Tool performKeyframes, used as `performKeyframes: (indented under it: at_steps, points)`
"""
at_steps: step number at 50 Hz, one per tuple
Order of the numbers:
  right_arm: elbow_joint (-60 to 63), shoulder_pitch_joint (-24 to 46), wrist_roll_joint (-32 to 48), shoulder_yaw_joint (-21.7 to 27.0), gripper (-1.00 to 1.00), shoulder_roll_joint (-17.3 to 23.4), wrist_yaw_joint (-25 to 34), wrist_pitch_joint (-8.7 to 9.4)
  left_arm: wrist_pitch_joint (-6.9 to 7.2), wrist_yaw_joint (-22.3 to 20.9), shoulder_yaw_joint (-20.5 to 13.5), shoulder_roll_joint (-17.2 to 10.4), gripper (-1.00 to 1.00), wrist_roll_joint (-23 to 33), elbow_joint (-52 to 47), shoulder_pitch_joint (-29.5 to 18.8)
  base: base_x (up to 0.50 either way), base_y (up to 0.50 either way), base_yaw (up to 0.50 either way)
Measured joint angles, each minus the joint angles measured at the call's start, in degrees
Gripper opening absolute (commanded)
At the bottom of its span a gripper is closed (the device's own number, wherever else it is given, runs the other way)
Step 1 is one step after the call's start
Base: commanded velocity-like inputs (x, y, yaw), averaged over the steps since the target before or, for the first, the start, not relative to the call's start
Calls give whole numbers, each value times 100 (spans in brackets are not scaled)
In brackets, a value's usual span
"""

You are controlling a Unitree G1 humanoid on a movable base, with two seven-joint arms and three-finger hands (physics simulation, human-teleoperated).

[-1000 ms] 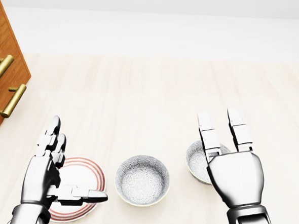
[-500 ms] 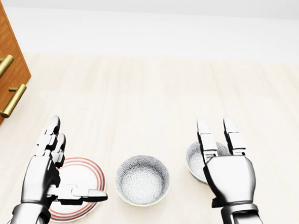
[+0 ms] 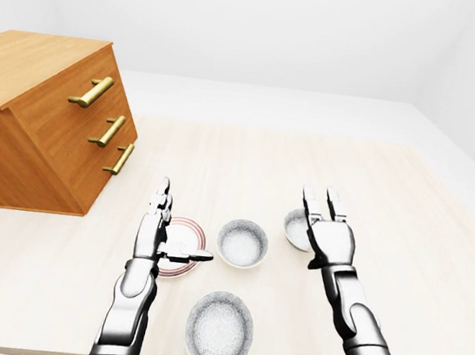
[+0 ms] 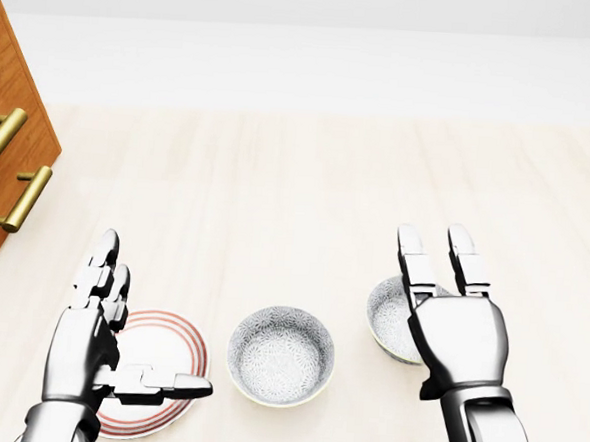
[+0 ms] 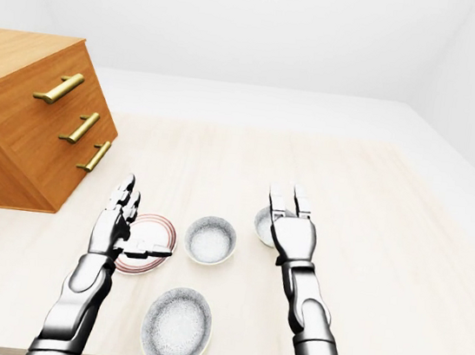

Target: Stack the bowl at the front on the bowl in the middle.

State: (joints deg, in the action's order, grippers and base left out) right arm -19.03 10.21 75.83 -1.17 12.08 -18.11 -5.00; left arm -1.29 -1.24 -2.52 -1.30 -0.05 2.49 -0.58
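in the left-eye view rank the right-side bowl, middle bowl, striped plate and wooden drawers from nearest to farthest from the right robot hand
1. Speckled white bowl on the right, partly hidden behind the right robot hand.
2. Speckled white middle bowl, just to its left.
3. Red-ringed white plate, further left.
4. Wooden chest of drawers, far left.

— Where is the lowest bowl [image 3: 219, 333] found?
— It is seen at the bottom of the left-eye view, set upright near the edge of the table [image 3: 434, 282]. It is round and empty, with a speckled grey-white inside.
— And the middle bowl [image 4: 281, 355]?
— A like speckled bowl, somewhat smaller in the view, is set upright just above it. The two are kept apart, unstacked.
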Motion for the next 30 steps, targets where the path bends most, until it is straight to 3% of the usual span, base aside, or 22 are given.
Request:
performKeyframes:
  at_steps: [30]
  points:
    - [-1769, 1077, 173, -198, 100, 103, -700, 0, 62, 5, -7, 2, 100, -29, -8, -8, 0, 0, 0]
